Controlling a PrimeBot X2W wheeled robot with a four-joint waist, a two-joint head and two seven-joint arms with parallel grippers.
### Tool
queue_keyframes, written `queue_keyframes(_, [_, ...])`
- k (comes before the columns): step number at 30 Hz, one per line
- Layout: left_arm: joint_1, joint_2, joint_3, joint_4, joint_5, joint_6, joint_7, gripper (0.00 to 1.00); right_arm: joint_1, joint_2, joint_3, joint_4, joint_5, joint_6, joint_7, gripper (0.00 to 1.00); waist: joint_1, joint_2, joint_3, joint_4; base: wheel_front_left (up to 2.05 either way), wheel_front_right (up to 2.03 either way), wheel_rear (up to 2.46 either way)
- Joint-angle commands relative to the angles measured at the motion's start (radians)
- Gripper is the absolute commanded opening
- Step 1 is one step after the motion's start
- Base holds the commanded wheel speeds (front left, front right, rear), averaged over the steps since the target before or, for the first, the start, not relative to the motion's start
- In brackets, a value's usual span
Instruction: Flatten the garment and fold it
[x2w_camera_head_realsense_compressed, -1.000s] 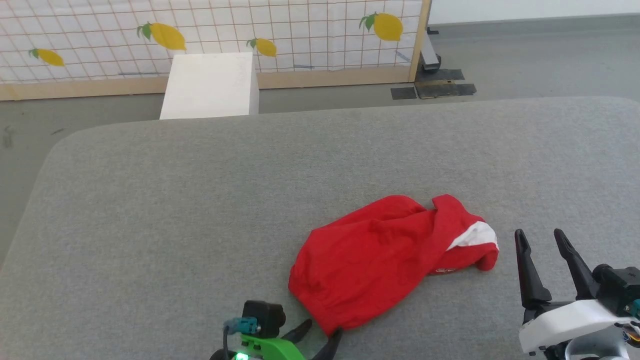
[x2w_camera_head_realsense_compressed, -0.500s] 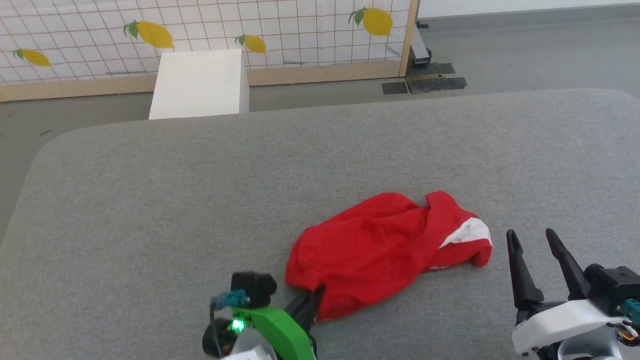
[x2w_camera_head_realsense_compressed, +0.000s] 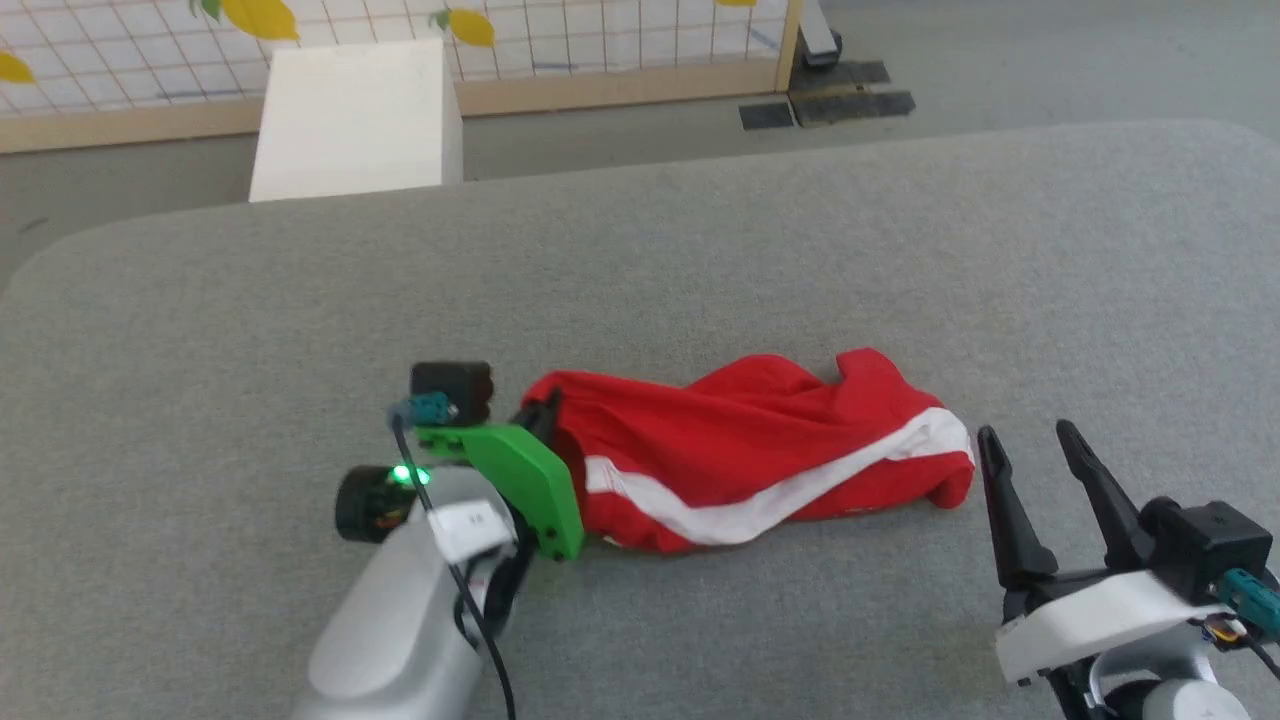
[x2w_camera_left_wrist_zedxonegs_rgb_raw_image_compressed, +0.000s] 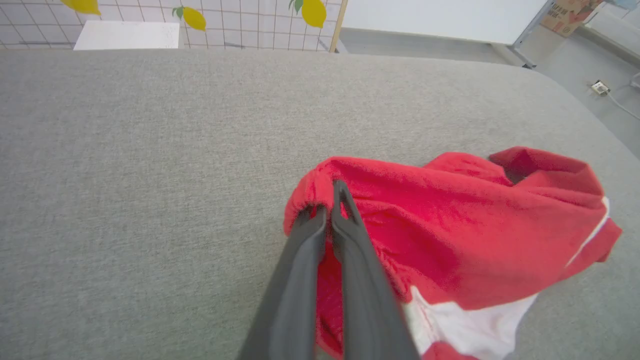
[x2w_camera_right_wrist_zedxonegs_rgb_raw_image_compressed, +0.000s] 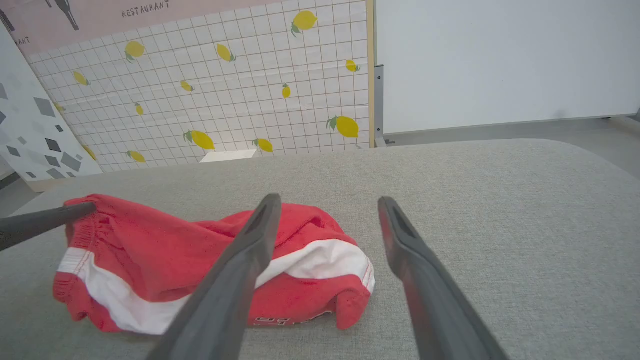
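The garment (x2w_camera_head_realsense_compressed: 760, 450) is a pair of red shorts with a white side stripe. It lies stretched left to right on the grey table (x2w_camera_head_realsense_compressed: 700, 250). My left gripper (x2w_camera_head_realsense_compressed: 545, 408) is shut on its gathered waistband at the left end, holding that edge up off the table. In the left wrist view the two fingers (x2w_camera_left_wrist_zedxonegs_rgb_raw_image_compressed: 345, 235) press together on the red hem of the garment (x2w_camera_left_wrist_zedxonegs_rgb_raw_image_compressed: 450, 225). My right gripper (x2w_camera_head_realsense_compressed: 1025, 432) stands open just right of the garment's right end, apart from it. In the right wrist view the garment (x2w_camera_right_wrist_zedxonegs_rgb_raw_image_compressed: 165, 240) lies behind and left of the open right gripper (x2w_camera_right_wrist_zedxonegs_rgb_raw_image_compressed: 327, 200).
A white box (x2w_camera_head_realsense_compressed: 350, 120) stands on the floor beyond the table's far left edge, before a lemon-patterned panel (x2w_camera_head_realsense_compressed: 600, 30). Dark floor plates (x2w_camera_head_realsense_compressed: 830, 100) lie at the panel's right post. The table's rounded corners show at far left and far right.
My left gripper shut on the garment's near-left edge, then lifted and drew it left and away. This stretched the cloth and turned up the white stripe. The head camera tilted down; the right gripper stayed open.
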Motion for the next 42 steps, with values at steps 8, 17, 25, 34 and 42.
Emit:
queue_keyframes(8, [-0.135, 0.041, 0.075, 0.252, 0.009, 0.082, -0.036, 0.00, -0.053, -0.017, 0.029, 0.011, 0.024, -0.002, -0.023, 1.00, 0.0000, -0.0001, 0.078, -0.060, 0.00, 0.00, 0.00])
queue_keyframes(17, [-0.074, 0.030, 0.111, 0.301, -0.065, 0.018, -0.120, 1.00, -0.042, -0.019, 0.025, 0.028, 0.025, -0.002, -0.024, 1.00, 0.0000, -0.0001, 0.035, -0.032, 0.00, 0.00, 0.00])
queue_keyframes(25, [0.091, 0.022, 0.122, 0.112, -0.108, -0.003, -0.179, 1.00, -0.004, -0.012, 0.017, 0.012, 0.012, -0.002, -0.005, 1.00, 0.0000, -0.0001, -0.038, 0.018, 0.00, 0.00, 0.00])
queue_keyframes(34, [0.273, 0.013, 0.090, -0.210, -0.161, 0.023, -0.062, 1.00, 0.019, -0.001, 0.011, -0.011, 0.010, -0.002, 0.010, 1.00, 0.0000, -0.0001, -0.056, 0.035, 0.00, 0.00, 0.00])
queue_keyframes(42, [0.190, -0.010, 0.048, -0.216, -0.193, 0.129, 0.134, 1.00, 0.019, 0.003, 0.002, -0.022, 0.009, -0.002, 0.013, 1.00, 0.0000, -0.0001, -0.035, 0.031, 0.00, 0.00, 0.00])
